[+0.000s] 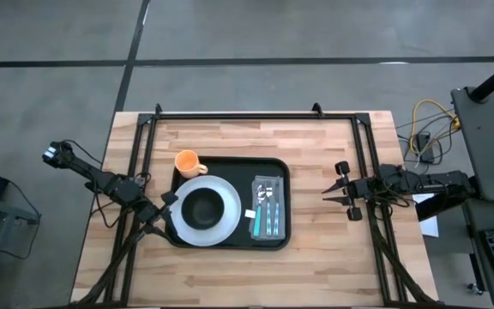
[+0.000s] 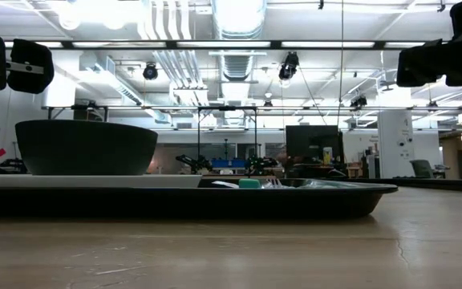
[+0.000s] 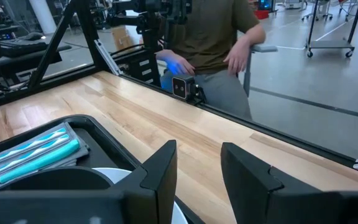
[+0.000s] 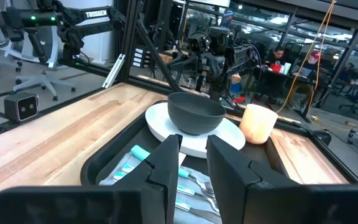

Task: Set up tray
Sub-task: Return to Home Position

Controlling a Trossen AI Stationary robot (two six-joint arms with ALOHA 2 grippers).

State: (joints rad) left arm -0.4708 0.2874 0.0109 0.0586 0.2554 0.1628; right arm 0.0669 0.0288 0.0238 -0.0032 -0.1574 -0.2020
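Note:
The black tray lies flat on the middle of the wooden table. On its left half a white plate carries a dark bowl. An orange cup stands upright at the tray's far left corner. Teal-handled cutlery lies on a grey napkin on the tray's right half. My left gripper is open and raised over the plate's left rim. My right gripper is open, raised to the right of the tray, and points at it.
A black frame borders the table's far, left and right sides. A small camera sits at the near edge, with a person seated behind it. Bare wood lies near the tray and between tray and right gripper.

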